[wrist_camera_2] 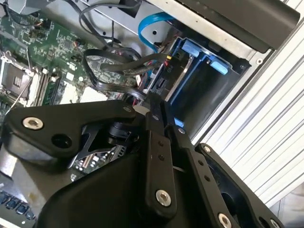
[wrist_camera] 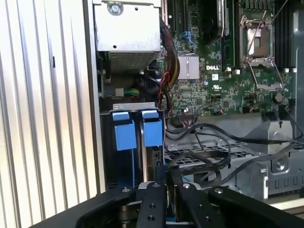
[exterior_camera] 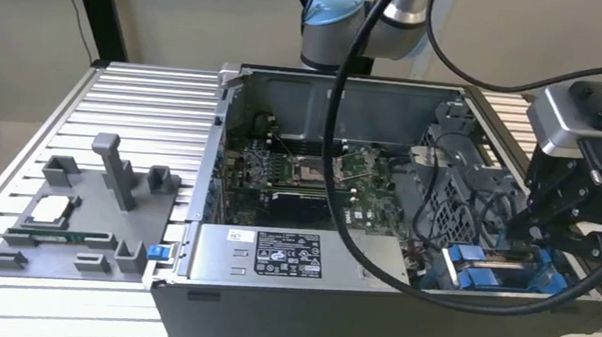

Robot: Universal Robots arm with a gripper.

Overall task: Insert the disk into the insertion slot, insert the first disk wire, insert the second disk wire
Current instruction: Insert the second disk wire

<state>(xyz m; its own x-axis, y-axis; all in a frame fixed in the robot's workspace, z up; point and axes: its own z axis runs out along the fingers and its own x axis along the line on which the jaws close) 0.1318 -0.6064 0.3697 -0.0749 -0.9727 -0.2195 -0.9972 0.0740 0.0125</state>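
At the case's near corner in the exterior view, the gripper [exterior_camera: 557, 232] hangs over the insertion slot [exterior_camera: 500, 272], fingers nearly closed, seemingly pinching a wire connector. The disk [wrist_camera: 151, 161] stands seated on edge, long axis running down into the bay. A wire step is likely underway, calling for precise alignment.
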